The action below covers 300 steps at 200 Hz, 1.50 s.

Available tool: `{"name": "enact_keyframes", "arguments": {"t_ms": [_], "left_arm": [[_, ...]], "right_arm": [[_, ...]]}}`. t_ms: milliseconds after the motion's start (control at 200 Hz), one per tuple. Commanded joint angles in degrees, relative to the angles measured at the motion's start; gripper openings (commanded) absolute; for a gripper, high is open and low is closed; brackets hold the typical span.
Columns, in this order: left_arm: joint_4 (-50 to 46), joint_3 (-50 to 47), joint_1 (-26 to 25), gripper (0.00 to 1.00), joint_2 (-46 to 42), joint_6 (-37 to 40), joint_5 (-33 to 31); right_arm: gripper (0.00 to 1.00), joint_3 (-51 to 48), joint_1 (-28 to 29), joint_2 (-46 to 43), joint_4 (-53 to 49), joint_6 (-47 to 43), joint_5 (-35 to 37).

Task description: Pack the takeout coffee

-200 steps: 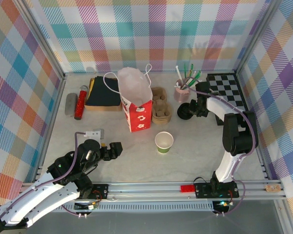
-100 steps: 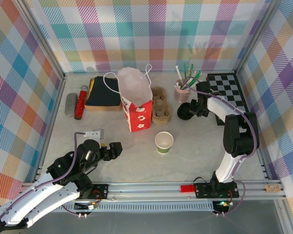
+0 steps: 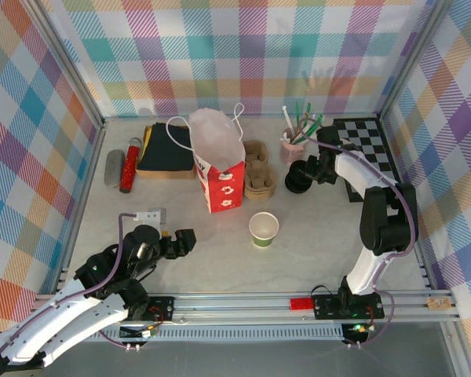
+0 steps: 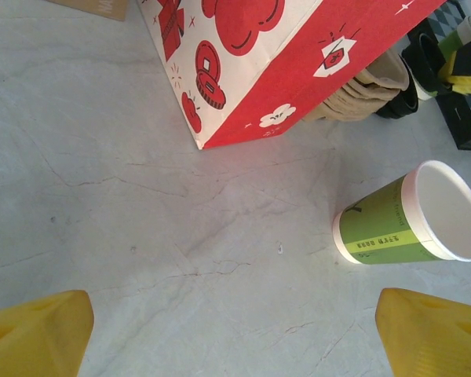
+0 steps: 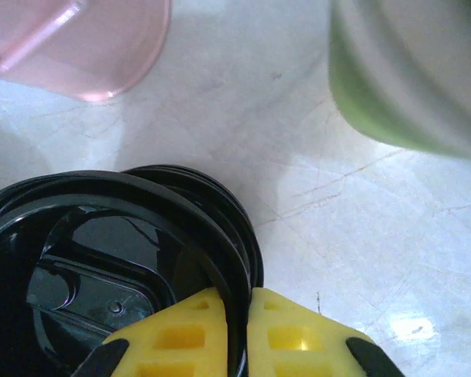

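No cup with a black lid on it is in view. A lidless white-rimmed, green-banded cup [image 3: 264, 228] stands mid-table and shows at the right of the left wrist view [image 4: 408, 216]. My right gripper [image 3: 305, 174] is at a stack of black lids [image 3: 297, 182] beside the pink cup of straws [image 3: 292, 146]. Its yellow fingers are shut [image 5: 237, 314] on the rim of the top black lid [image 5: 102, 259]. My left gripper [image 3: 184, 239] hovers at the front left, open [image 4: 235, 338] over bare table.
A red-and-white paper bag [image 3: 220, 169] stands open at centre back, with brown cup carriers [image 3: 259, 169] to its right. A checkered board [image 3: 369, 145] lies at the back right. Dark cloth [image 3: 166, 148], a red cylinder [image 3: 129, 165] and a grey piece [image 3: 114, 167] lie back left.
My right gripper has risen slightly with the black lid. The left arm and the lidless cup have not moved.
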Motion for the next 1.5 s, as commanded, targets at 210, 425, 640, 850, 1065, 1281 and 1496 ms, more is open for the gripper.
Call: {"name": "enact_keyframes", "arguments": {"t_ms": [210, 425, 640, 850, 1065, 1281, 1496], "left_arm": [[-1.7, 1.3, 0.0, 0.93, -1.3, 0.9, -1.3], [-1.7, 2.5, 0.1, 0.92, -1.2, 1.4, -0.1], [-0.8, 8.6, -0.3, 0.9, 2.3, 1.9, 4.6], [1.6, 17.5, -3.3, 0.9, 6.3, 2.5, 6.5], [7.5, 25.3, -9.5, 0.9, 15.8, 5.8, 5.5], [13.6, 31.9, -11.8, 0.89, 27.0, 8.1, 5.8], [16.4, 36.0, -12.0, 0.88, 34.0, 8.6, 6.3]], "right_arm": [[0.1, 4.0, -0.4, -3.0, -3.8, -2.1, 0.4], [0.1, 2.9, 0.0, -6.9, -5.1, -3.1, 0.6], [0.11, 0.4, 5.6, -17.7, -8.6, -7.0, 9.1], [0.11, -2.4, 17.2, -30.7, -9.9, -12.2, 24.2], [0.12, -1.9, 27.7, -39.2, -10.5, -16.3, 32.3], [0.12, 1.6, 38.8, -39.4, -12.5, -16.9, 38.4], [0.12, 3.3, 46.6, -39.4, -12.7, -15.8, 41.4]]}}
